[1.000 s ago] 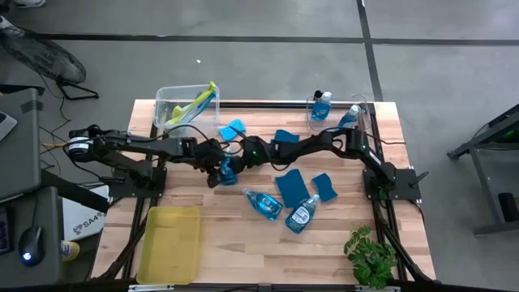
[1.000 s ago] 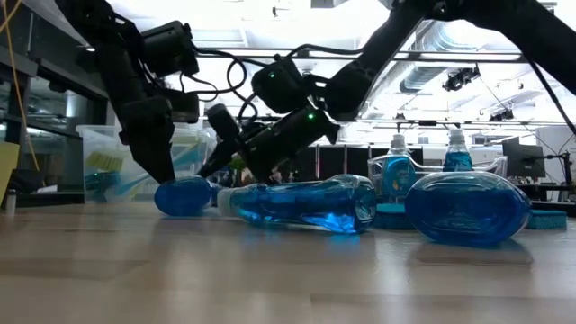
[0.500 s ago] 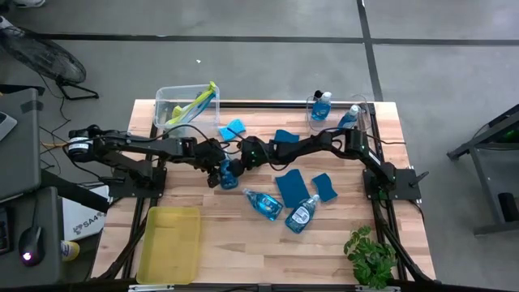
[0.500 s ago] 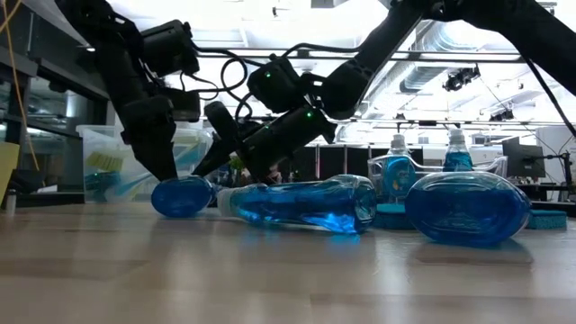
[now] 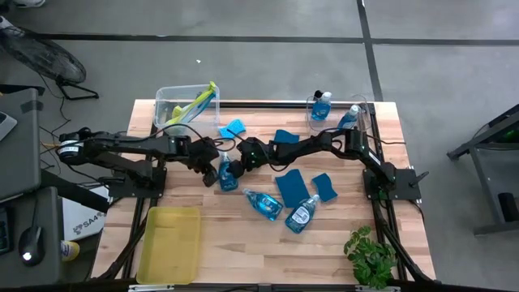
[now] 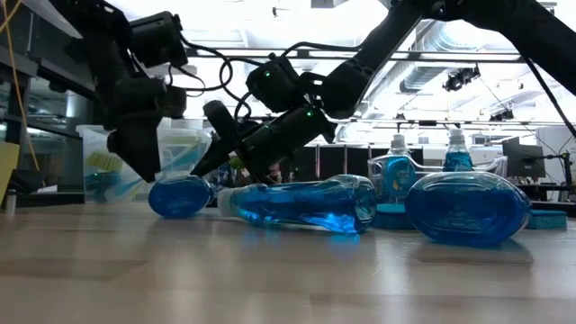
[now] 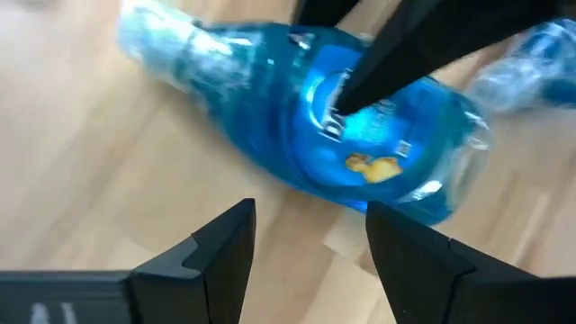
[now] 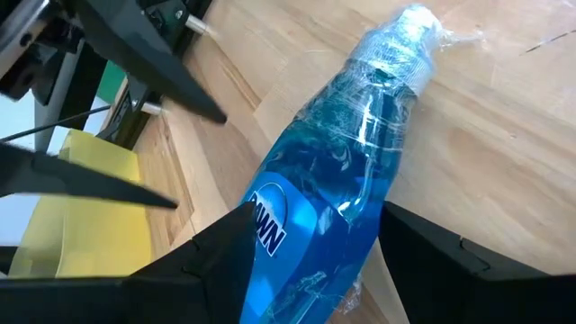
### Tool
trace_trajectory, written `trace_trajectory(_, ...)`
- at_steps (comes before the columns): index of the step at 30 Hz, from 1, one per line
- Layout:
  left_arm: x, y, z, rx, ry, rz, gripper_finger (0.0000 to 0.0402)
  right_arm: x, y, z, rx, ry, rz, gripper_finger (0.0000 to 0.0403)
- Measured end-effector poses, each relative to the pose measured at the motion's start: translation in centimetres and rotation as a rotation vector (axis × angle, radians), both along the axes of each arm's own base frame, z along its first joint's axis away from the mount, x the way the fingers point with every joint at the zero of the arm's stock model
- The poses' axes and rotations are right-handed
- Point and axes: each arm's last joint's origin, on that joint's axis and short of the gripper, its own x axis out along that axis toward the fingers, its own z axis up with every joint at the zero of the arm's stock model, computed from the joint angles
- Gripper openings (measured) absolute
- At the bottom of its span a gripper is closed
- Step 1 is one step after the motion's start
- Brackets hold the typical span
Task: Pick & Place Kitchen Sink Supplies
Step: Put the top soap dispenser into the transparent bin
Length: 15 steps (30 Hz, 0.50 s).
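Pale wooden planks (image 5: pixel 243 235) carry a crinkly clear plastic bottle of blue soap (image 5: pixel 226 169), lying flat between the parted fingers of the right gripper (image 8: pixel 315 270). Just beside it, the left gripper (image 7: pixel 310 234) is held open, having been drawn back off the bottle.

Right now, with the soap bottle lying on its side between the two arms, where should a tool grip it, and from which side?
Judging by its pose, grip the soap bottle across its broad flat body, coming from above. It lies flat on the table, so its narrow sides are free. The right tool already straddles the body, open; the left tool hovers open just off it.
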Motion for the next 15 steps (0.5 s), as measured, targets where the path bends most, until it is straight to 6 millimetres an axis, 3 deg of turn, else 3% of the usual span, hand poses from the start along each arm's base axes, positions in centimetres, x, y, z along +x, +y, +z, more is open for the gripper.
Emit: trace_trajectory(15,0.7,0.1,-1.2,-0.068,0.046,0.116,0.0209,0.0,0.0,0.1,-0.008,-0.020,0.029,0.0220)
